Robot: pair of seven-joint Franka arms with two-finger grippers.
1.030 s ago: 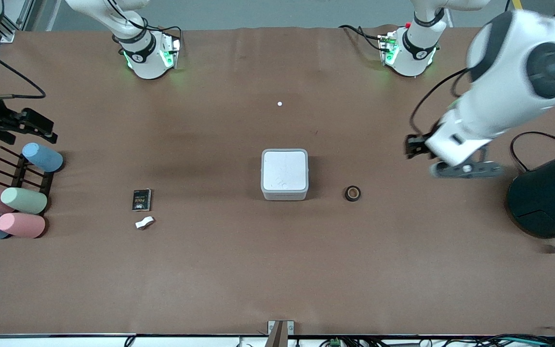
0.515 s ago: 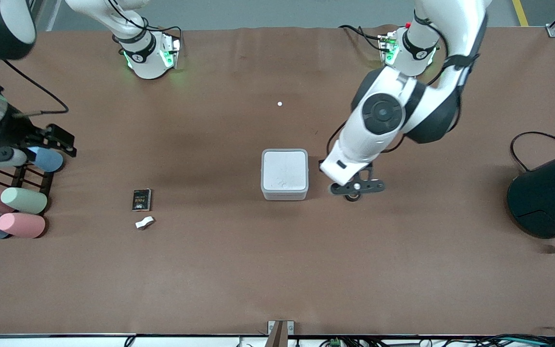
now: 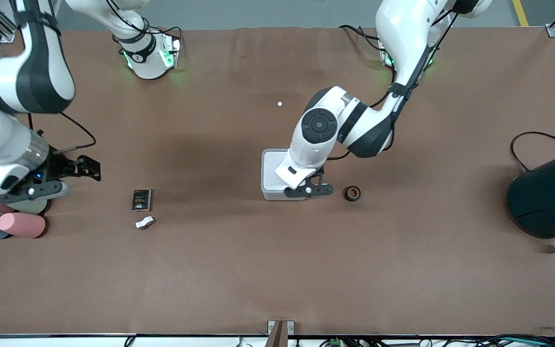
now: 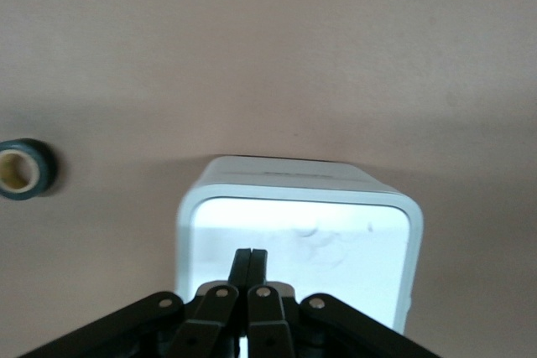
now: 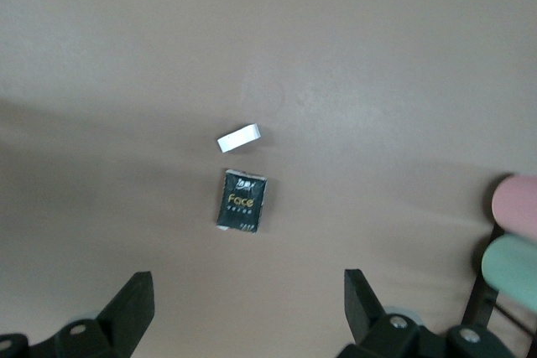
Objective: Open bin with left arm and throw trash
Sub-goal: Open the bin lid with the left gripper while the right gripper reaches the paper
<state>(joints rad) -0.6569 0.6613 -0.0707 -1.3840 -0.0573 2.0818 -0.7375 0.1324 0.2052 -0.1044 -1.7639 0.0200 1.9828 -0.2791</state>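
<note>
**Left gripper over closed bin; trash on table**

Bin (image 3: 272, 166): small light-grey square box with rounded corners, near the middle of the table. White flip lid (image 4: 336, 249) lies flat, closed.

Left arm (image 3: 350, 125): reaches from its base at the robots' edge down over the bin. Left gripper (image 4: 250, 267) hangs over the lid, above the bin's edge nearest the front camera and toward the left arm's end. Left wrist view: the two fingers (image 4: 242, 270) are pressed together, nothing between them. Contact with the lid cannot be told.

Trash, all three pieces on the table, none in the bin:
- dark tape ring (image 3: 352, 193), just beside the bin toward the left arm's end, apart from it; also seen in the left wrist view (image 4: 25, 168).
- flat black packet (image 3: 141, 199) with white print, well apart from the bin toward the right arm's end.
- white crumpled scrap (image 3: 144, 222), just beside the packet, nearer the front camera.

Right gripper (image 3: 87, 168): over the table toward the right arm's end, beside the pastel cylinders (image 3: 19, 225). Right wrist view: fingers (image 5: 134, 308) spread wide, holding nothing; packet (image 5: 242, 200) and scrap (image 5: 238, 137) lie on the table ahead of them.

Big dark teal cylinder (image 3: 549, 195) stands at the left arm's end of the table.
</note>
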